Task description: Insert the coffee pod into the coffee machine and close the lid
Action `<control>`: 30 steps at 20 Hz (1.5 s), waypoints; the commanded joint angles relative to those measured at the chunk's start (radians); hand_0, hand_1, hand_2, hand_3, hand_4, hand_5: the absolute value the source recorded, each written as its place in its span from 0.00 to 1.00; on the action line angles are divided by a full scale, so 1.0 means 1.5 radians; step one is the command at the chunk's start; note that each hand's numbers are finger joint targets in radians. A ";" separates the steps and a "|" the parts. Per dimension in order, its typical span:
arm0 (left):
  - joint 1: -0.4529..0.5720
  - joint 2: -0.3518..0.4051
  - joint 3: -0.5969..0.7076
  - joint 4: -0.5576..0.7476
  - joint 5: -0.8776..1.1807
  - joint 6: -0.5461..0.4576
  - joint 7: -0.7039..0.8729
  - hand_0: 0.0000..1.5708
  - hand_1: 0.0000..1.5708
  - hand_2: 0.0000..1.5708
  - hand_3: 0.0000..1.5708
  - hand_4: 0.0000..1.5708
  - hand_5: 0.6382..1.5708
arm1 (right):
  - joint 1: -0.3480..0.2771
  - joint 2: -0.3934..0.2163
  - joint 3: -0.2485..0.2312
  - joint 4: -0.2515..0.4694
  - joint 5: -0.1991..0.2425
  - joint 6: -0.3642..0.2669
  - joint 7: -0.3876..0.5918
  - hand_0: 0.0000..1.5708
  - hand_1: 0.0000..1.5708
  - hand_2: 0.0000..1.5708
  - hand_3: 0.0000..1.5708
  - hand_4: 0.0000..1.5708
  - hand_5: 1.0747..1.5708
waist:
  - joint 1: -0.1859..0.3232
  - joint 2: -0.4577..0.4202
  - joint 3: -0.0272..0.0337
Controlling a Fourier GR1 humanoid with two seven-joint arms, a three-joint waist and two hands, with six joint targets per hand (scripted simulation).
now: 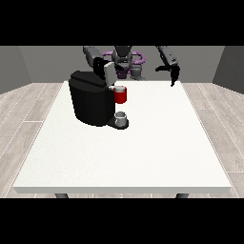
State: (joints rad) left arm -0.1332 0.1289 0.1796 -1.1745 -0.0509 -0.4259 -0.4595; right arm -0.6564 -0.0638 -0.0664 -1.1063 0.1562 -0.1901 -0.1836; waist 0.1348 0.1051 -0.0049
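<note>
A black coffee machine (89,97) stands on the white table (124,152) at the left of the middle. Its grey lid (109,73) stands raised above the red pod holder (120,95). A small grey cup (121,117) sits on the machine's base below the holder. The hand at the view's left (99,66) is at the lid's back, touching or very near it. The hand at the view's right (174,75) hangs over the table's far right edge with its fingers pointing down, holding nothing. No separate coffee pod shows.
The robot's torso (125,59) rises behind the table's far edge. Wooden floor surrounds the table on both sides.
</note>
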 commanded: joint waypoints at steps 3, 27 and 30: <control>-0.032 -0.008 0.008 0.022 0.011 0.026 0.026 0.00 0.00 0.00 0.00 0.24 1.00 | -0.040 0.006 0.026 0.045 0.027 0.010 0.003 0.00 0.00 0.00 0.00 0.23 1.00 | 0.000 0.005 0.0032; -0.084 0.032 0.004 0.127 0.008 -0.019 -0.075 0.00 0.00 0.00 0.00 0.19 1.00 | -0.161 0.042 0.154 0.090 0.036 -0.060 -0.007 0.00 0.00 0.00 0.00 0.27 1.00 | 0.051 0.052 0.0030; -0.058 0.017 0.003 0.150 0.015 -0.014 -0.042 0.00 0.00 0.00 0.00 0.25 1.00 | -0.100 0.043 0.226 0.058 -0.004 -0.041 0.022 0.00 0.00 0.00 0.00 0.31 1.00 | 0.037 -0.024 0.0031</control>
State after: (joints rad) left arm -0.2389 0.1693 0.1888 -0.9895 -0.0179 -0.4647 -0.5120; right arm -0.8829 -0.0012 0.1653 -0.9786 0.2030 -0.2607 -0.1559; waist 0.2026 0.1214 -0.0002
